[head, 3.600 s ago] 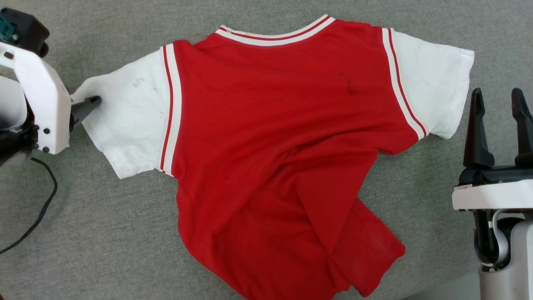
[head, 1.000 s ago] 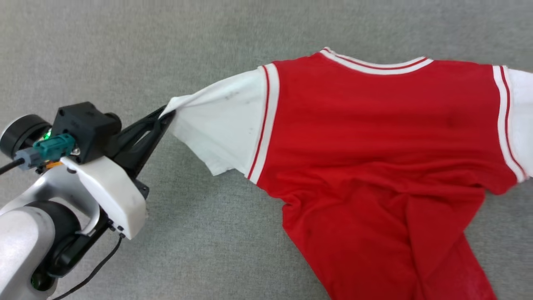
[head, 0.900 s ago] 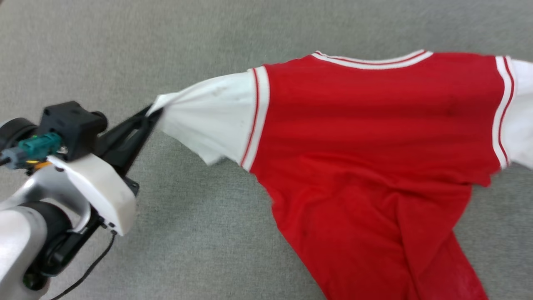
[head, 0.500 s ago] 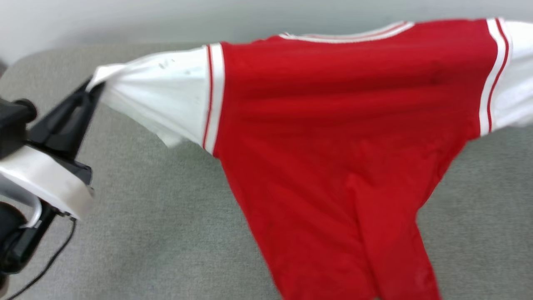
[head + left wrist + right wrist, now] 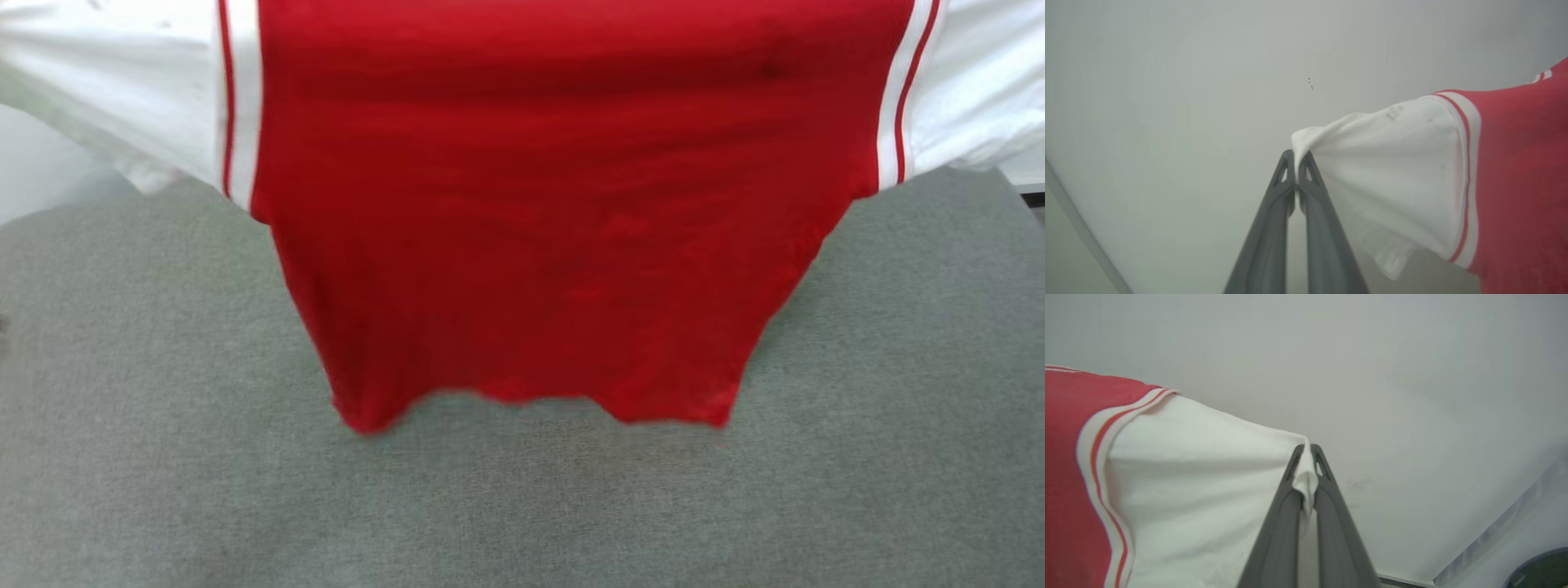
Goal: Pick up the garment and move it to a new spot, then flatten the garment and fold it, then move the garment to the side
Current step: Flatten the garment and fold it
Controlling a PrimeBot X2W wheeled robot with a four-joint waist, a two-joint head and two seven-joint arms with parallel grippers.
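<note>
Our left claw point(image 5: 1298, 157) is pinched tight on the cuff of one white sleeve. The cloth is bunched into a small knob above the two dark fingers point(image 5: 1267, 237). Our right claw point(image 5: 1307, 451) is clamped the same way on the other sleeve's cuff, with a tuck of white cloth squeezed down between its fingers. The garment point(image 5: 539, 204) hangs stretched between these two grips, its red body dropping toward the grey fabric tabletop point(image 5: 163, 490).

In the head view, the top edge cuts off the neck and both cuffs, and the whole shirt is blurred. The wavy hem point(image 5: 522, 400) is so soft that we cannot tell whether it touches the tabletop or hangs just above it.

The wrist views give us the grips, each against a pale blank wall point(image 5: 1167, 102), and the striped armhole trim point(image 5: 1466, 183). The left wrist view also picks up faint grey smudges point(image 5: 1394, 112) on the sleeve. In the lower right corner of the right wrist view sits a dark round shape point(image 5: 1541, 571), too cut off to name, beside a pale strip point(image 5: 1494, 535) along the wall's foot.
</note>
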